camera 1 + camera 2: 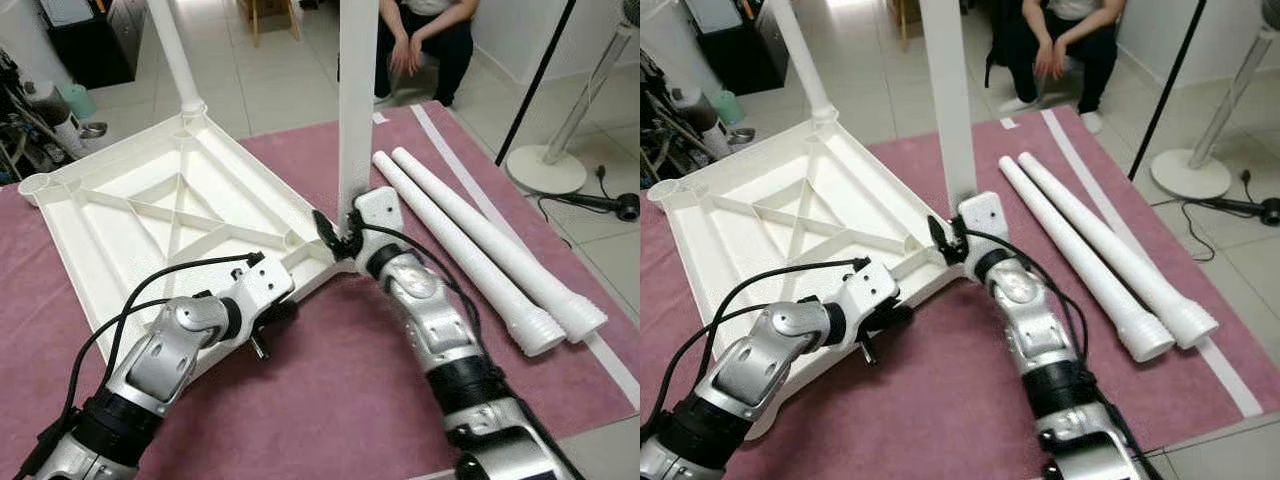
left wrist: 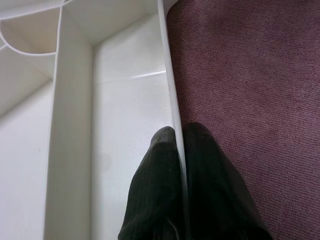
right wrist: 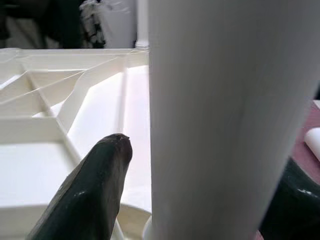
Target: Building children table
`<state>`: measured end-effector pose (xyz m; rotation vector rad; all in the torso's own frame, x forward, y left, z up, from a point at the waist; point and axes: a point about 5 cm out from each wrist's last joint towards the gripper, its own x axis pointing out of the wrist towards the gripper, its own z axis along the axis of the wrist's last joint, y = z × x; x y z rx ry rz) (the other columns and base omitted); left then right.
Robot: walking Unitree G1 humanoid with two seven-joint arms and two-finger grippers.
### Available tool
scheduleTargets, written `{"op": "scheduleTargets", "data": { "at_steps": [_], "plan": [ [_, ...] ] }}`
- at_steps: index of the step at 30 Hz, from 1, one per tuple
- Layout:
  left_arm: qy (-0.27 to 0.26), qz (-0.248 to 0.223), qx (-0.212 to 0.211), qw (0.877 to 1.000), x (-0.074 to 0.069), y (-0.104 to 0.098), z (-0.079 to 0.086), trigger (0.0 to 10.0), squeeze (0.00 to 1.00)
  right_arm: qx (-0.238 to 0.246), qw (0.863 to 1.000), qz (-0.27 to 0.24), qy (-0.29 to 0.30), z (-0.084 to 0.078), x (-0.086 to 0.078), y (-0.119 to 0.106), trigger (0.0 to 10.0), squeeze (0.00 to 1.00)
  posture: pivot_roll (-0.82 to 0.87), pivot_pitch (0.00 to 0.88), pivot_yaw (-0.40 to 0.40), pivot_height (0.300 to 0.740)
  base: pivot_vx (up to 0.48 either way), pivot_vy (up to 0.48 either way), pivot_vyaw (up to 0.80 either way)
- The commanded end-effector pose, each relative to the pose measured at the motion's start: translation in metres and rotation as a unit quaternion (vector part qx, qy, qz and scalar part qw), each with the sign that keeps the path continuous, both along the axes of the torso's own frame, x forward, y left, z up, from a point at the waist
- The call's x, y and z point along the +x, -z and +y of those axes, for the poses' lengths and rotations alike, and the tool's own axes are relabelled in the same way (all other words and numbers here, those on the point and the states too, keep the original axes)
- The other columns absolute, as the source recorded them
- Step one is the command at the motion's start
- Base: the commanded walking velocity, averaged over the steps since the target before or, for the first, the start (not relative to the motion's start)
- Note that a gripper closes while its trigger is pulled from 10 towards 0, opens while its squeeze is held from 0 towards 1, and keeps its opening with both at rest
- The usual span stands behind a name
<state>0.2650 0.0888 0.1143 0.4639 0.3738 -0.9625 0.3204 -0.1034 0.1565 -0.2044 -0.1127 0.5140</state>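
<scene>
Right hand open around upright white leg at near corner of upturned tabletop, left hand pinching the tabletop's near rim, apparently tight, two loose legs beyond the right hand on maroon rug.

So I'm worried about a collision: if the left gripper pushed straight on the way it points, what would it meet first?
Probably the tabletop's inner panel and the rug: the left gripper already straddles the tabletop rim, which runs on ahead between its fingers.
</scene>
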Motion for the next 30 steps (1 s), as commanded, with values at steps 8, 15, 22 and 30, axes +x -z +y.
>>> {"op": "scheduleTargets", "data": {
  "at_steps": [8, 15, 22, 30],
  "plan": [
    [0.019, -0.023, 0.008, 1.0, -0.001, -0.008, 0.0, 10.0, 0.0, -0.065, 0.996, 0.024, -0.059, -0.032, 0.013, -0.001, 10.0, 0.0, 0.0, 0.017, 0.148, 0.74, 0.0, 0.0, 0.0],
    [0.016, -0.022, 0.011, 1.0, -0.002, -0.008, 0.003, 10.0, 0.0, -0.078, 0.99, 0.032, -0.11, -0.038, 0.02, -0.008, 10.0, 0.0, 0.01, 0.017, 0.145, 0.74, 0.0, 0.0, 0.0],
    [0.012, -0.02, 0.013, 1.0, -0.004, -0.008, 0.005, 10.0, 0.0, -0.084, 0.974, 0.052, -0.206, -0.039, 0.018, -0.019, 10.0, 0.0, 0.03, 0.017, 0.139, 0.74, 0.0, 0.0, 0.0],
    [0.006, -0.02, 0.014, 1.0, -0.005, -0.007, 0.006, 10.0, 0.0, -0.105, 0.959, 0.071, -0.252, -0.045, 0.021, -0.021, 10.0, 0.0, 0.04, 0.01, 0.123, 0.74, 0.0, 0.0, 0.0]
  ]
}}
